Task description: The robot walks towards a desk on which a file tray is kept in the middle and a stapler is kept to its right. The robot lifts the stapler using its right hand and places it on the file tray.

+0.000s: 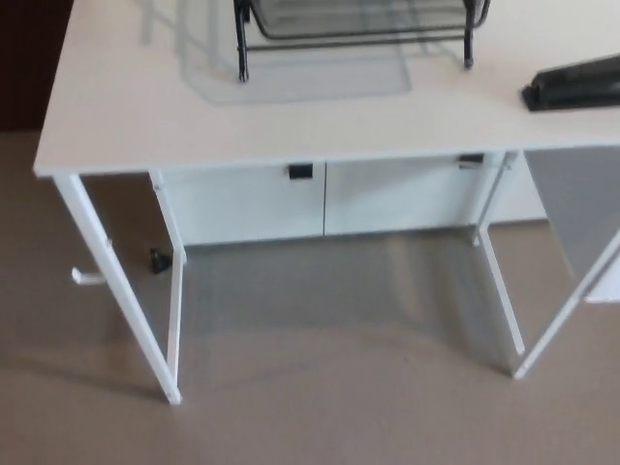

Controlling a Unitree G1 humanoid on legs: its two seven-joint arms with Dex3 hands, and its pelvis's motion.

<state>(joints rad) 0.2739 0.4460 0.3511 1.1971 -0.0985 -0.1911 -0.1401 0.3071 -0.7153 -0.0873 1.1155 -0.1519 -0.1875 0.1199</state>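
Looking down from the robot's head at a white table [126, 107] standing on a brown floor [339, 407]. A black wire file tray [349, 37] stands at the middle of the table's far side, cut off by the picture's top edge. A black stapler [576, 82] lies on the table to the tray's right, apart from it, at the picture's right edge. White drawers [252, 203] sit beneath the table. Neither robot hand shows, so its state cannot be told.
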